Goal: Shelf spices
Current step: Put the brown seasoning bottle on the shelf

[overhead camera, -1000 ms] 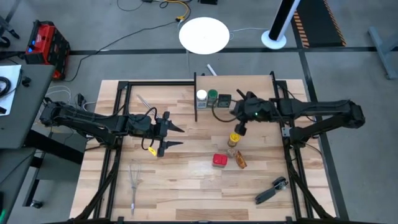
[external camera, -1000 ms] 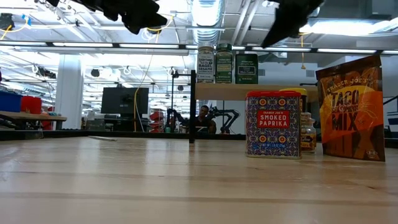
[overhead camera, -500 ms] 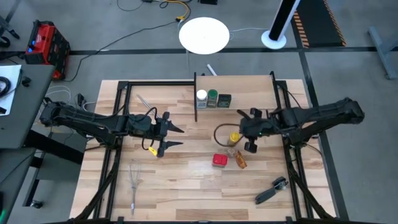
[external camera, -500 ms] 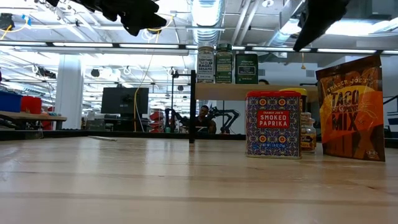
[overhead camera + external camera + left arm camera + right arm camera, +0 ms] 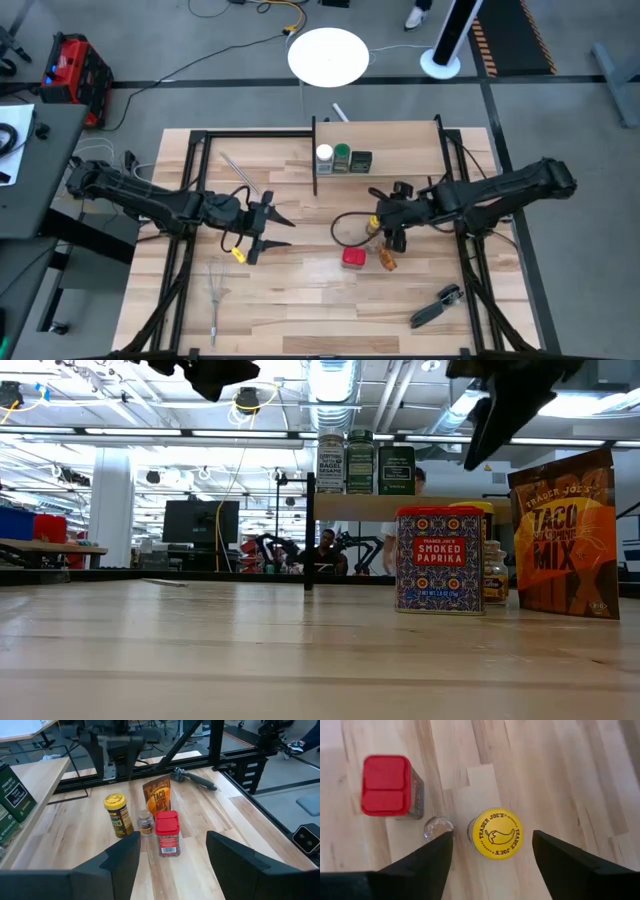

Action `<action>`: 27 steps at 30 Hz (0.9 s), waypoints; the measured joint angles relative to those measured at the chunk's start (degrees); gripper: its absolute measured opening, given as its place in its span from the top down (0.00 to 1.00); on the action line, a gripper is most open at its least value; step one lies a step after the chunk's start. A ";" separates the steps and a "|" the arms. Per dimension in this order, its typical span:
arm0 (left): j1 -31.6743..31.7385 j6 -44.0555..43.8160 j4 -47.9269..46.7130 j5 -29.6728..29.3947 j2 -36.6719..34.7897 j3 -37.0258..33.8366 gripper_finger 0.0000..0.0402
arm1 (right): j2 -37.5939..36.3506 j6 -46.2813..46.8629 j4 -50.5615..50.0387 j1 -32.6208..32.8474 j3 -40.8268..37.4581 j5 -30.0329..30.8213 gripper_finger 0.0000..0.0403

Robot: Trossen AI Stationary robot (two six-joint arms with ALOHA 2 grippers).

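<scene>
Three spices stand on the shelf: a white-capped jar, a green-capped jar and a dark square tin. On the table stand the yellow-capped jar, a small silver-topped jar, the red paprika tin and the orange taco packet. My right gripper hangs open above the yellow cap, one finger on each side of it, well clear of it in the low view. My left gripper waits open to the left, above the table, facing these spices.
A wire whisk lies near the front left. A black-handled tool lies at the front right. A thin utensil lies at the far left. The shelf's black end post stands left of its jars. People show in the room behind.
My right gripper has come from beside the shelf toward the table's near edge, over the yellow-capped jar, and has opened. My left gripper has shifted a little toward the near edge. No spice has moved.
</scene>
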 joint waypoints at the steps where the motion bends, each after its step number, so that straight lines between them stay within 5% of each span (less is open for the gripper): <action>1: -0.20 0.02 0.01 -0.16 0.00 0.00 0.45 | 0.83 -0.48 0.07 0.00 0.00 0.02 0.31; 13: -0.46 0.02 0.09 -0.60 0.00 0.00 0.45 | 9.37 -2.58 0.07 -0.11 0.03 0.58 0.30; 27: -0.46 0.02 0.13 -0.73 0.00 0.00 0.45 | 6.74 -3.99 -2.56 -0.44 2.90 2.05 0.30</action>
